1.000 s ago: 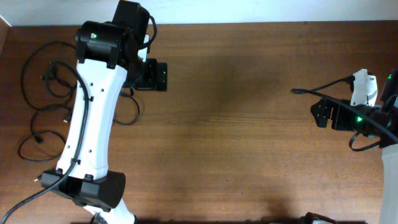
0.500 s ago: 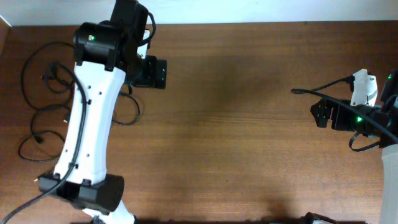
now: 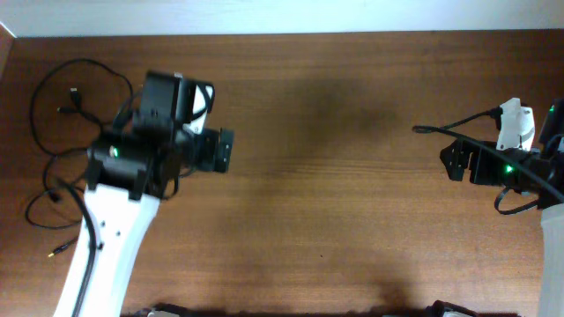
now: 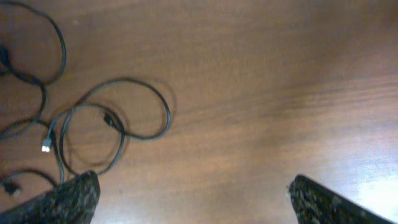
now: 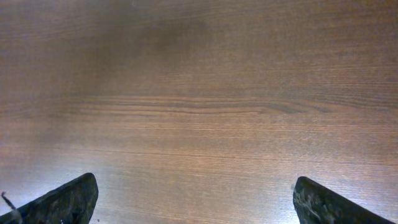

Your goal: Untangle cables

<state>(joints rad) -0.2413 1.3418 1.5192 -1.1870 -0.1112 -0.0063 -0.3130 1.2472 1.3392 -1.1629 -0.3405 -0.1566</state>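
We see the cables (image 3: 85, 61) (image 4: 166, 115) lying in loose black loops on the left side of the table (image 3: 335, 194). Our left gripper (image 3: 225, 150) (image 4: 193, 199) hangs just right of them, jaws spread and empty. Well apart at the right edge, our right gripper (image 3: 454, 161) (image 5: 193, 199) is likewise released, over bare wood.

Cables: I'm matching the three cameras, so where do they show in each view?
Overhead: the cables loop at the far left of the wooden table.
Left wrist: the cables loop across the left half.
Right wrist: not in it.
Shared landmark: the wooden table's grain, in all three.
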